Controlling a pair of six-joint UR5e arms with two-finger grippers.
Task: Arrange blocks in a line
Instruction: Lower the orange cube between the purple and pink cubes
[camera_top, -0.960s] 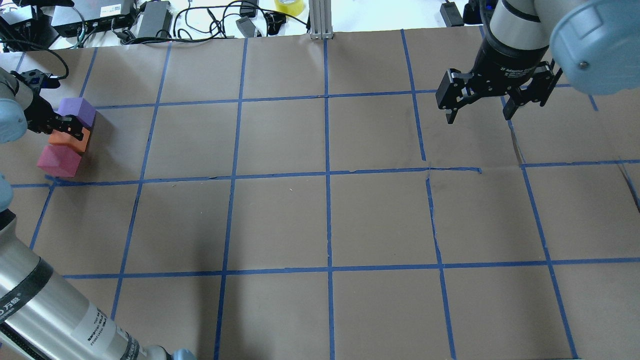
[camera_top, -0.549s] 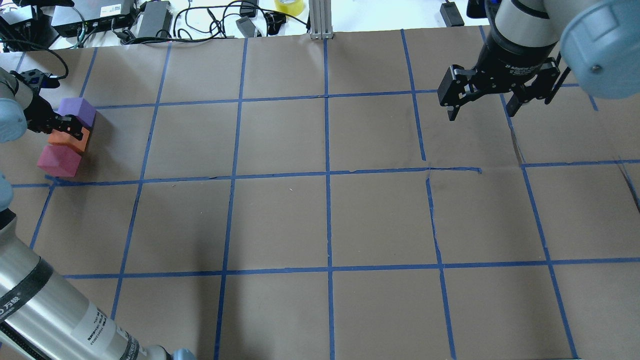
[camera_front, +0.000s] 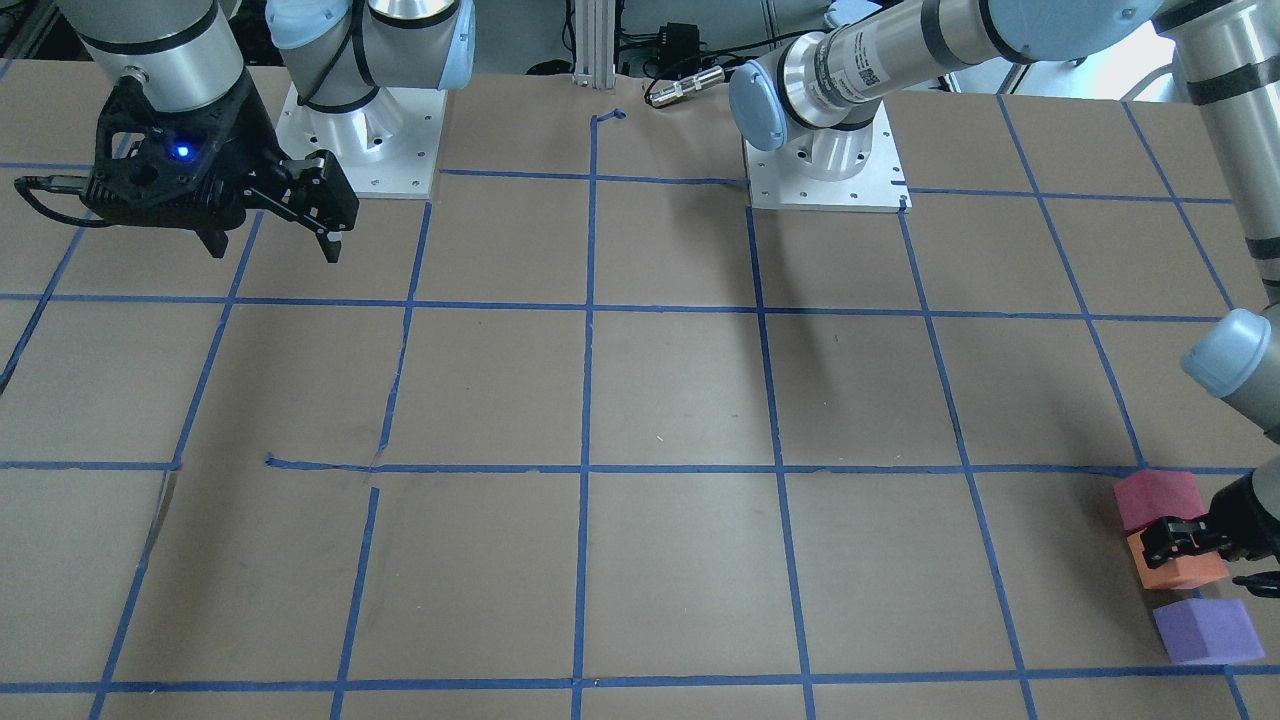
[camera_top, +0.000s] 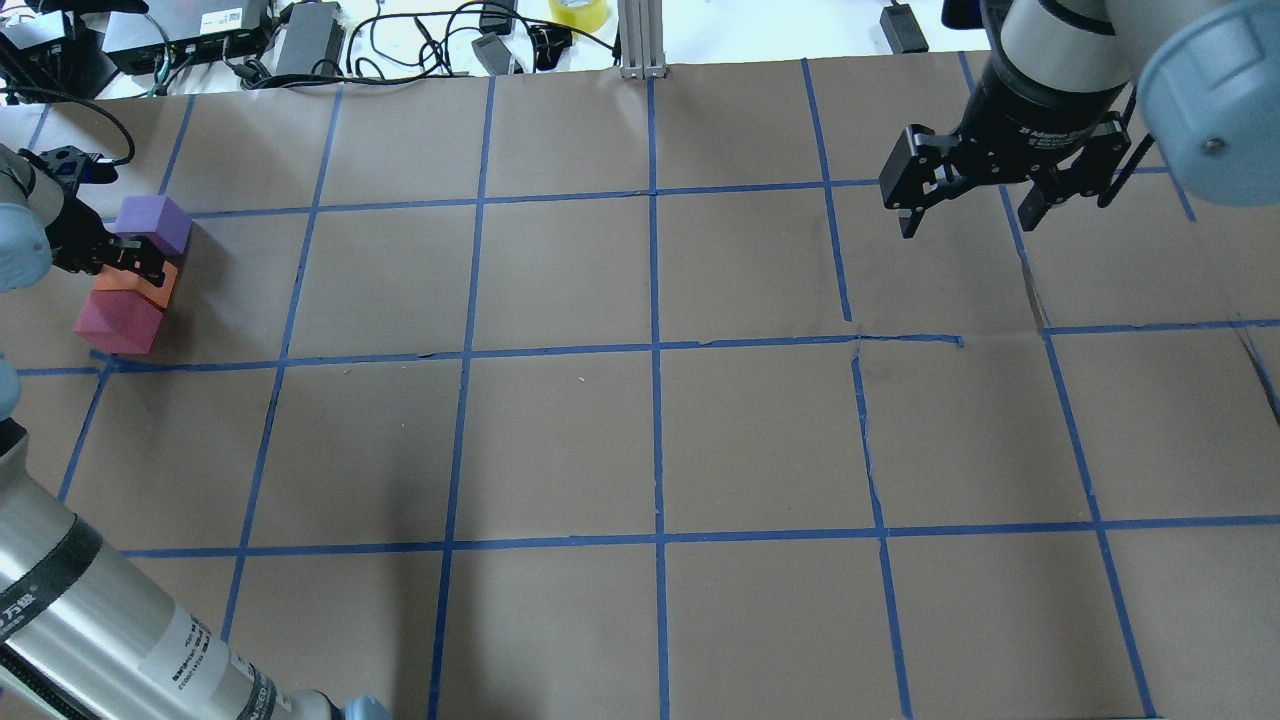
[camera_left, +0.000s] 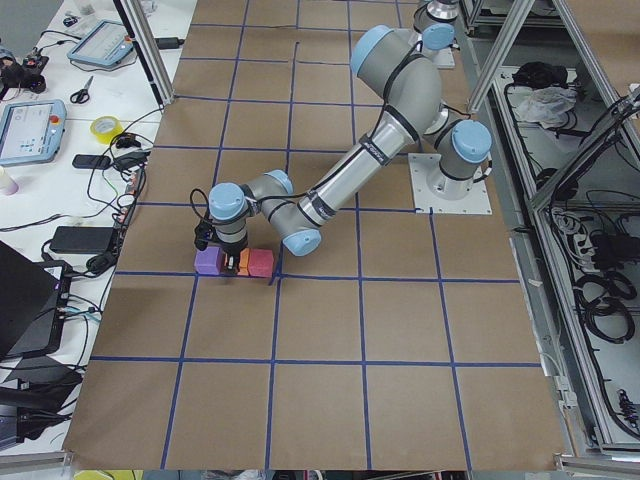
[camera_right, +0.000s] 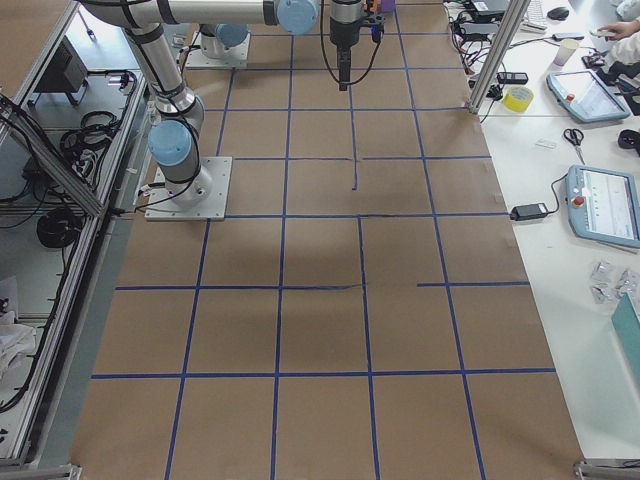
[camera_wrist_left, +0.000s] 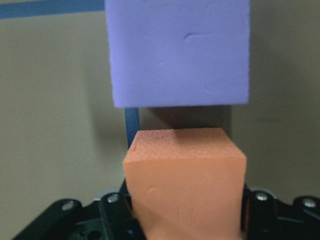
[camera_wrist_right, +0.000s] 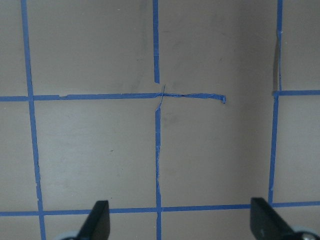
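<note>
A robotics lab: blue-taped grid table (camera_top: 560, 440), teach pendants (camera_right: 605, 205) and cables (camera_top: 400, 40) on the side bench (camera_right: 560, 300).

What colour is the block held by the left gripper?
Orange; the orange block in the left gripper shows best in the left wrist view.

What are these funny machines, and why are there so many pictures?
These are two robot arms at a table covered in brown paper with blue tape lines. The cameras look from above, from the front, from both ends of the table, and from each wrist. The left gripper, a claw with two fingers, squeezes the orange block. That block sits in a row between the purple block and the red-pink block. The right gripper hangs open above the table and holds nothing.
</note>
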